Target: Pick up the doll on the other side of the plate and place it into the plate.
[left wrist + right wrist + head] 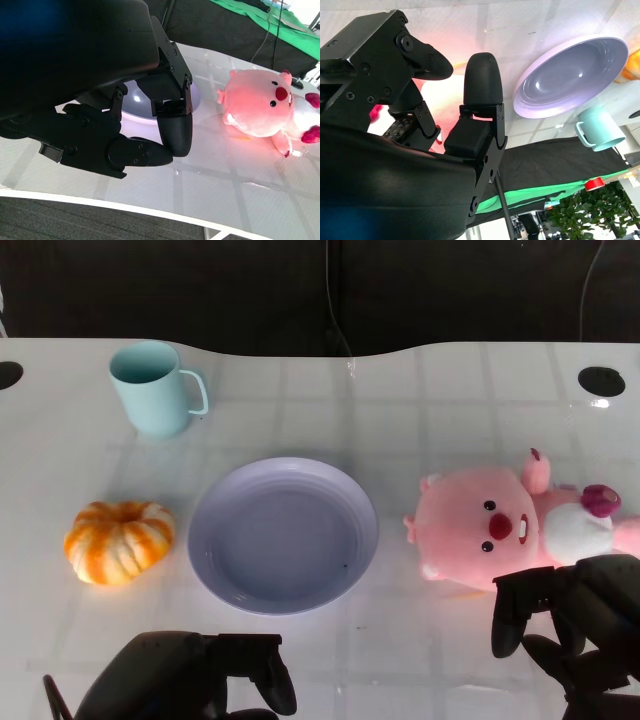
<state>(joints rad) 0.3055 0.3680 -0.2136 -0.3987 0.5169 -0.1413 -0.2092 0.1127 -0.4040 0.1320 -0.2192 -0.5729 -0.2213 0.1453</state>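
The pink plush doll [500,530] lies on its back to the right of the lavender plate [283,468], which holds nothing. My right hand [580,630] hovers just in front of the doll at the lower right, fingers apart and empty. In the right wrist view the right hand [420,125] has the doll's pink body [445,100] just beyond its fingers, with the plate [570,75] farther off. My left hand [190,680] sits low in front of the plate. The left wrist view shows this hand [125,115] with fingers curled in on nothing, and the doll [260,105] off to the side.
An orange-and-white pumpkin [118,540] sits left of the plate. A light blue mug [150,390] stands at the back left. The white table [400,660] ends at a curved far edge against a dark backdrop.
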